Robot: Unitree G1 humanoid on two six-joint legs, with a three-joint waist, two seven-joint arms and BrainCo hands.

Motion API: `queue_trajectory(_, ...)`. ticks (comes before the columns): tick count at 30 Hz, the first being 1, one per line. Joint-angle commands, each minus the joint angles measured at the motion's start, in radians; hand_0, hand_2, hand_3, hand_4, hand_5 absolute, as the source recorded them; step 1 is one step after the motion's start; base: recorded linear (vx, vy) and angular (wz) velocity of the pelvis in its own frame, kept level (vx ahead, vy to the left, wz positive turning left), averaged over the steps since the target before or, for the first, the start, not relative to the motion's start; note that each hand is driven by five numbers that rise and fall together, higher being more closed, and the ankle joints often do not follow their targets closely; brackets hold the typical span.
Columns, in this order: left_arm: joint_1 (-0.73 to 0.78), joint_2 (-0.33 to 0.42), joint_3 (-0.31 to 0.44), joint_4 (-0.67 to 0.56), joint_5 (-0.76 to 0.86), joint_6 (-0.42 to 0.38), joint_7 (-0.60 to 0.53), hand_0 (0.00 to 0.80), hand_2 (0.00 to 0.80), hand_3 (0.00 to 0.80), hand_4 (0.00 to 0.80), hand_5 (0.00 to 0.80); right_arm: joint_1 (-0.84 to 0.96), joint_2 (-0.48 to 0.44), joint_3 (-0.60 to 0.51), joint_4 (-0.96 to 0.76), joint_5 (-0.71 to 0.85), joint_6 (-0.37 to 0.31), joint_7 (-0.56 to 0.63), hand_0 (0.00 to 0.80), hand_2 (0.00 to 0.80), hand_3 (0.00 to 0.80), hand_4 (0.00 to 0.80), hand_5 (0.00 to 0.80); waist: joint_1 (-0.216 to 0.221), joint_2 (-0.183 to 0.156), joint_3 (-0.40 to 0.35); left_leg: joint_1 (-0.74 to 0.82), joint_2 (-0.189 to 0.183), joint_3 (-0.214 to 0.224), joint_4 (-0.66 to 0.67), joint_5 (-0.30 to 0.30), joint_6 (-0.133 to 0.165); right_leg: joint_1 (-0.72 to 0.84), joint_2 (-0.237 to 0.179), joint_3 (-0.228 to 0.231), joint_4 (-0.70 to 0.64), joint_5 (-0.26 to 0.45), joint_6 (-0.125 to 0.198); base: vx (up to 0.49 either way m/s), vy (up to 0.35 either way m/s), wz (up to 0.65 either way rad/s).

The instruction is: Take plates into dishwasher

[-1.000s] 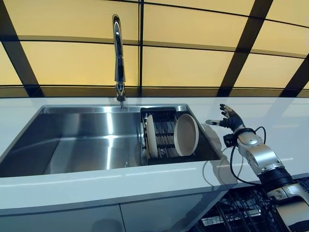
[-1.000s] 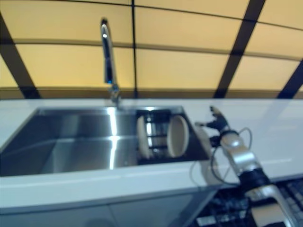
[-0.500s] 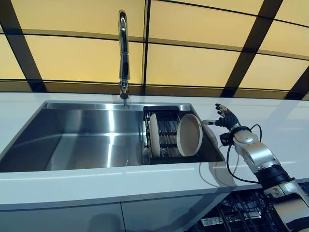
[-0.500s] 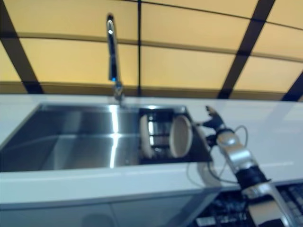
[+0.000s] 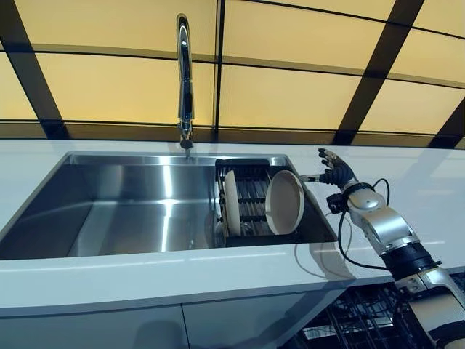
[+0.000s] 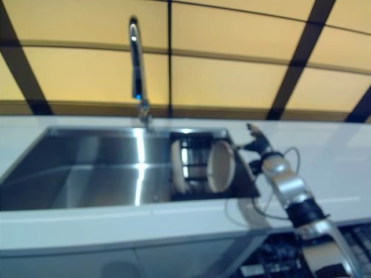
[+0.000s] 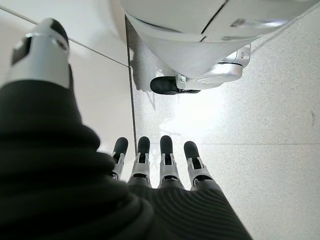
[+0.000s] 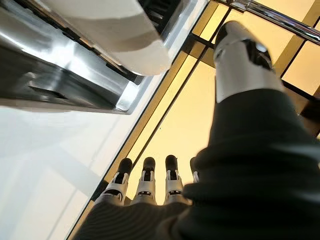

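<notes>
Now right hand [image 5: 333, 169] open, empty, near plate [image 5: 285, 202].

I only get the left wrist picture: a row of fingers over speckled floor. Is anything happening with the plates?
Observer: Not yet. Two plates stand on edge in a dark rack at the right end of the steel sink.
Operator: Where is the other robot hand?
Observer: The right robot hand is over the white counter, just right of the sink, fingers spread, holding nothing.
Operator: And the one I see?
Observer: The left robot hand shows only in your view, fingers straight, empty.
</notes>
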Motion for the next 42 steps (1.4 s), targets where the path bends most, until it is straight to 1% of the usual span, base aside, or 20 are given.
queue_trajectory(1, -0.054, 0.011, -0.069, 0.059, 0.046, 0.003, 0.004, 0.0, 0.0, 0.0, 0.0, 0.0, -0.124, -0.04, 0.055, -0.042, -0.031, -0.015, 0.005, 0.0, 0.0, 0.0, 0.0, 0.0, 0.025, -0.007, -0.027, 0.043, 0.001, 0.034, -0.001, -0.034, 0.015, 0.011, -0.024, 0.007, 0.022, 0.006, 0.01, 0.0, 0.0, 0.0)
queue_trajectory(7, -0.056, 0.01, -0.067, 0.063, 0.051, 0.005, 0.003, 0.0, 0.0, 0.0, 0.0, 0.0, -0.133, -0.04, 0.06, -0.046, -0.033, -0.018, 0.005, 0.0, 0.0, 0.0, 0.0, 0.0, 0.025, -0.009, -0.027, 0.045, 0.002, 0.036, -0.001, -0.035, 0.015, 0.012, -0.024, 0.006, 0.021, 0.006, 0.01, 0.0, 0.0, 0.0)
queue_trajectory(14, -0.055, 0.01, -0.069, 0.061, 0.053, 0.007, 0.004, 0.0, 0.0, 0.0, 0.0, 0.0, -0.143, -0.038, 0.074, -0.054, -0.07, 0.009, 0.032, 0.0, 0.0, 0.0, 0.0, 0.0, 0.027, -0.01, -0.027, 0.047, 0.001, 0.035, -0.001, -0.035, 0.014, 0.012, -0.025, 0.006, 0.024, 0.006, 0.011, 0.0, 0.0, 0.0)
queue_trajectory(17, -0.058, 0.009, -0.068, 0.057, 0.052, 0.011, 0.005, 0.0, 0.0, 0.0, 0.0, 0.0, -0.145, -0.039, 0.085, -0.048, -0.105, 0.029, 0.061, 0.0, 0.0, 0.0, 0.0, 0.0, 0.028, -0.011, -0.027, 0.046, -0.001, 0.033, -0.001, -0.035, 0.015, 0.011, -0.025, 0.006, 0.024, 0.006, 0.011, 0.0, 0.0, 0.0)
queue_trajectory(18, -0.06, 0.009, -0.066, 0.056, 0.052, 0.016, 0.004, 0.0, 0.0, 0.0, 0.0, 0.0, -0.144, -0.04, 0.093, -0.039, -0.143, 0.05, 0.09, 0.0, 0.0, 0.0, 0.0, 0.0, 0.027, -0.011, -0.027, 0.047, -0.001, 0.034, -0.001, -0.035, 0.015, 0.011, -0.025, 0.005, 0.025, 0.006, 0.01, 0.0, 0.0, 0.0)
queue_trajectory(23, -0.059, 0.012, -0.065, 0.054, 0.05, 0.024, 0.007, 0.0, 0.0, 0.0, 0.0, 0.0, -0.153, -0.067, 0.13, -0.009, -0.233, 0.104, 0.177, 0.0, 0.0, 0.0, 0.0, 0.0, 0.029, -0.016, -0.025, 0.046, -0.001, 0.035, -0.001, -0.035, 0.016, 0.012, -0.026, 0.002, 0.023, 0.01, 0.013, 0.0, 0.0, 0.0)
queue_trajectory(26, -0.059, 0.016, -0.062, 0.057, 0.054, 0.024, 0.006, 0.0, 0.0, 0.0, 0.0, 0.0, -0.177, -0.08, 0.149, 0.008, -0.243, 0.121, 0.219, 0.0, 0.0, 0.0, 0.0, 0.0, 0.029, -0.018, -0.025, 0.046, -0.001, 0.035, -0.001, -0.034, 0.015, 0.011, -0.027, 0.001, 0.023, 0.012, 0.015, 0.0, 0.0, 0.0)
queue_trajectory(29, -0.06, 0.018, -0.064, 0.056, 0.051, 0.025, 0.008, 0.0, 0.0, 0.0, 0.0, 0.0, -0.191, -0.085, 0.159, 0.019, -0.238, 0.12, 0.227, 0.0, 0.0, 0.0, 0.0, 0.0, 0.03, -0.019, -0.024, 0.046, -0.002, 0.035, -0.001, -0.034, 0.014, 0.011, -0.027, 0.0, 0.023, 0.013, 0.014, 0.0, 0.0, 0.0)
queue_trajectory(38, -0.058, 0.021, -0.059, 0.05, 0.058, 0.021, 0.002, 0.0, 0.0, 0.0, 0.0, 0.0, -0.21, -0.089, 0.172, 0.025, -0.267, 0.148, 0.272, 0.0, 0.0, 0.0, 0.0, 0.0, 0.032, -0.02, -0.026, 0.044, -0.004, 0.036, -0.001, -0.034, 0.015, 0.008, -0.029, 0.0, 0.026, 0.014, 0.016, 0.0, 0.0, 0.0)
queue_trajectory(42, -0.058, 0.024, -0.06, 0.05, 0.056, 0.021, -0.001, 0.0, 0.0, 0.0, 0.0, 0.0, -0.212, -0.089, 0.174, 0.03, -0.272, 0.148, 0.283, 0.0, 0.0, 0.0, 0.0, 0.0, 0.032, -0.02, -0.024, 0.045, -0.004, 0.036, -0.001, -0.034, 0.016, 0.006, -0.028, 0.001, 0.028, 0.014, 0.016, 0.0, 0.0, 0.0)
